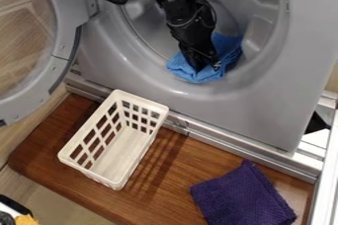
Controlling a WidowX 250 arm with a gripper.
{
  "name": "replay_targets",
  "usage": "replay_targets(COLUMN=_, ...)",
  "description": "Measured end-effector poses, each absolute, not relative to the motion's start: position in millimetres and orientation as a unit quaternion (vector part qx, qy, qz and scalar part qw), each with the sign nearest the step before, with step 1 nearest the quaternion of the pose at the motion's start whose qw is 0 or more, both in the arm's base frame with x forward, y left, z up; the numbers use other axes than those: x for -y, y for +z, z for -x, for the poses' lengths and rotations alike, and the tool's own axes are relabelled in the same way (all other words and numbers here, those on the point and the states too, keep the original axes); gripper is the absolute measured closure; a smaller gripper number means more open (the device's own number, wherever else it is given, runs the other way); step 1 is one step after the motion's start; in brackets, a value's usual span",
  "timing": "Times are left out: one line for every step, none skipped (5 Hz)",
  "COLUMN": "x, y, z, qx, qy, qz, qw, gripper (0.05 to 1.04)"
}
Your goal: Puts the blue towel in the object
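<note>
The grey machine (pixel 267 115) is cut off at the far edge, its open round door (pixel 63 46) at the left edge, with the wooden board (pixel 172 169) on the near side holding a white basket (pixel 119 157) left and a purple cloth (pixel 244 197), cut off at the near edge, right. The black gripper (pixel 206 66) points down onto the blue towel (pixel 228 47) at the near rim of the machine's round opening, hiding its middle; how far open it is, or whether it grips the towel, I cannot tell.

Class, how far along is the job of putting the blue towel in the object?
Done: the round door stands open, and the blue towel lies in the drum opening. In hand: the tool is down on the towel; its grip is unclear. Left: if the opening is the target, probably just withdrawing; if the white basket, the whole transfer.
</note>
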State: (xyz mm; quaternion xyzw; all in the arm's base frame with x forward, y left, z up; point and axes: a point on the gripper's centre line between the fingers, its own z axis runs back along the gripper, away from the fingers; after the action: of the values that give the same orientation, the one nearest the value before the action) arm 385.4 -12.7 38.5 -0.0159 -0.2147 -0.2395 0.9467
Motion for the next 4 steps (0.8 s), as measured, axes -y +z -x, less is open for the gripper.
replay_targets(x=15, y=40, z=-384, qx=0.216, qy=-0.244, qz=0.020, qw=0.945, gripper=1.032)
replay_targets(x=16, y=49, z=-376, qx=0.233, qy=-0.251, qz=0.018, qw=0.939, gripper=1.032)
replay_targets(x=16, y=63, z=-362, qx=0.241, qy=-0.256, qz=0.012, qw=0.936, gripper=1.032)
replay_targets(x=14, y=80, z=-342, qx=0.249, qy=-0.260, qz=0.019, qw=0.933, gripper=1.032)
